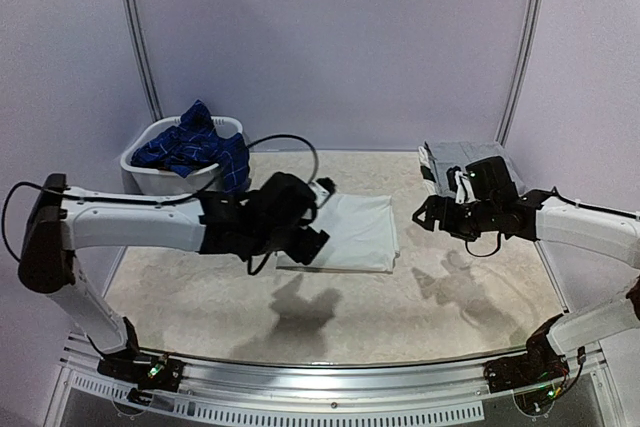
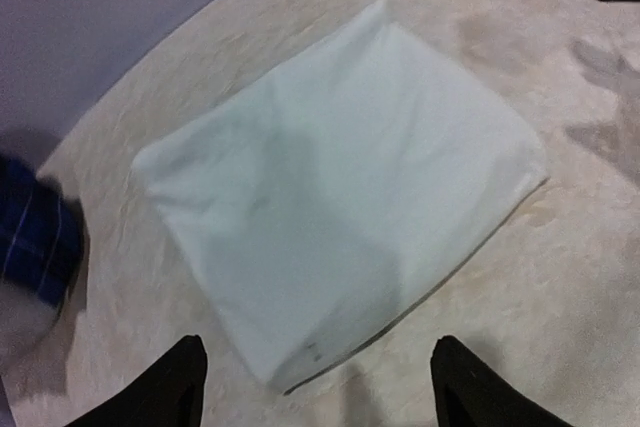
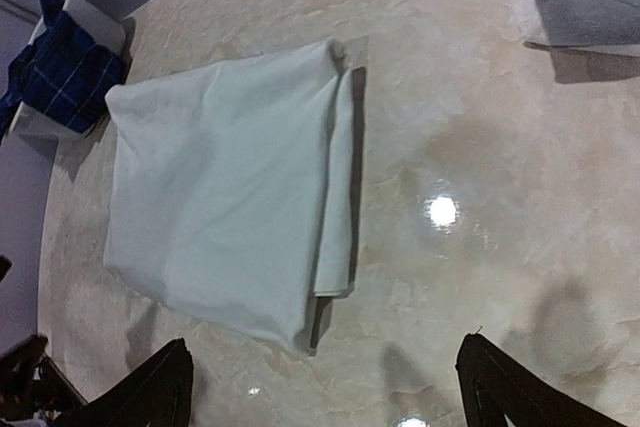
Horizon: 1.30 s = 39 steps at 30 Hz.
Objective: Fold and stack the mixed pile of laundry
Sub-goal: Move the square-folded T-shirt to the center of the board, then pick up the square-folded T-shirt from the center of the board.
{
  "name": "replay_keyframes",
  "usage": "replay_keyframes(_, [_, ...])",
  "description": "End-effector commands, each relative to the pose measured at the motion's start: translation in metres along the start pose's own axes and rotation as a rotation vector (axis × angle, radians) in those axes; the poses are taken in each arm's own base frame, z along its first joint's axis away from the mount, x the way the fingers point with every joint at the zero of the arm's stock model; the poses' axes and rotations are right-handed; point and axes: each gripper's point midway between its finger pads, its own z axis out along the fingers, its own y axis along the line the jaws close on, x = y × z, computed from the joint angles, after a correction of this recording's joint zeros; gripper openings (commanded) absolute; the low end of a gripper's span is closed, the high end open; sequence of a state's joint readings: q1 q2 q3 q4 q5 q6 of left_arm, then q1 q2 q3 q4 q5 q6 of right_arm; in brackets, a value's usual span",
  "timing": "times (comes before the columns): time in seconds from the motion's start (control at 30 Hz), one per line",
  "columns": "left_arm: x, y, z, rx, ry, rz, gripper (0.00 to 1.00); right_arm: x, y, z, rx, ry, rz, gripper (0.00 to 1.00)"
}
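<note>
Backdrop is just plain pale lavender wall panels (image 1: 330,47), split by two thin silvery metal poles (image 1: 140,37) that lean toward each other going down. The table has a glossy beige marbled tabletop (image 1: 400,317) with a straight back edge and a ribbed aluminium rail (image 1: 330,385) along the near side. Overhead light leaves a bright white glare spot (image 3: 441,211) on the surface, plus soft shadows.

Three folded cloths (image 1: 350,232) (image 1: 455,153), one plaid shirt (image 1: 190,147) — one basket (image 1: 150,179).

Top camera looks down from behind; both wrist cameras look closely down on the same folded white garment (image 2: 330,197).
</note>
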<state>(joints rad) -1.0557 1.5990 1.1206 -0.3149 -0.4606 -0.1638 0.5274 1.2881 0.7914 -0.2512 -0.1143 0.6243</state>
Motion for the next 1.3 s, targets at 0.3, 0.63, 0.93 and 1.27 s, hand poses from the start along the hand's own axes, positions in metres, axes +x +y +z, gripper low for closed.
replay_keyframes(0.3, [-0.009,-0.141,0.053,0.014,0.025,0.875,0.75,-0.011,-0.074,-0.026,0.146,-0.087,0.215,0.94])
replay_keyframes(0.63, [0.019,-0.174,0.108,-0.020,0.099,1.102,0.66,-0.007,-0.084,-0.035,0.156,-0.108,0.222,0.94])
replay_keyframes(0.93, [0.030,-0.177,0.133,-0.062,0.114,1.161,0.52,-0.008,-0.086,-0.035,0.144,-0.108,0.224,0.94])
replay_keyframes(1.27, [0.036,-0.170,0.158,-0.104,0.114,1.171,0.19,-0.012,-0.082,-0.032,0.122,-0.098,0.210,0.94])
